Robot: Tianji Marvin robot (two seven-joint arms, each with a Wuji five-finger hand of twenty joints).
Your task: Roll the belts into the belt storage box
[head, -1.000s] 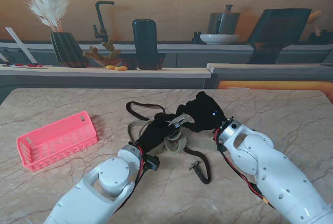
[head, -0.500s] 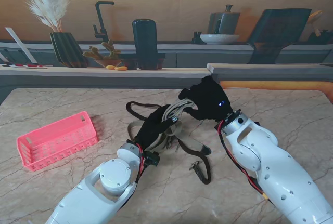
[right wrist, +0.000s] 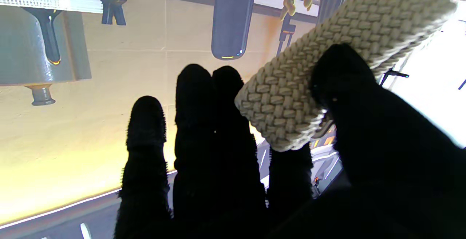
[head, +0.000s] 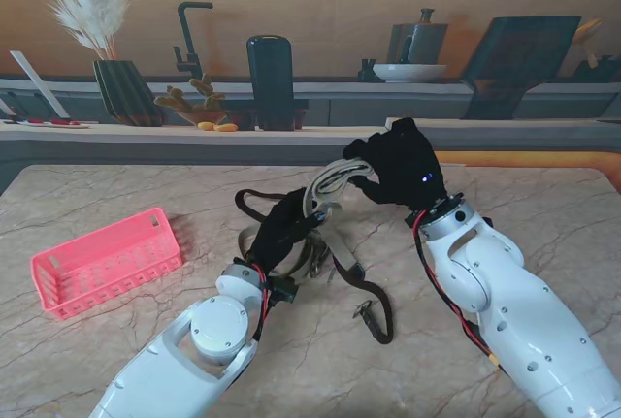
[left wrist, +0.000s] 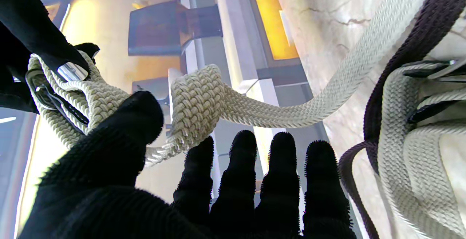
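Observation:
A beige woven belt (head: 325,185) hangs in the air between my two black-gloved hands, and its other turns lie heaped on the marble table (head: 543,214). My right hand (head: 398,174) is raised over the table's far middle, shut on the belt's bunched end (right wrist: 327,50) between thumb and fingers. My left hand (head: 279,234) reaches out under the belt with its fingers (left wrist: 276,180) straight. The beige belt (left wrist: 196,104) passes between its thumb and forefinger. A dark belt (head: 378,316) loops around the heap. The pink belt storage box (head: 107,261) lies at the left.
The dark belt's metal clasp (head: 364,309) lies nearer to me than the heap. Beyond the table's far edge runs a counter (head: 194,133) with a vase of pampas grass (head: 121,88), a dark cylinder (head: 270,79) and a bowl (head: 409,72).
My right hand has risen, pulling the beige belt's end up off the heap. My left hand has stretched forward under the belt.

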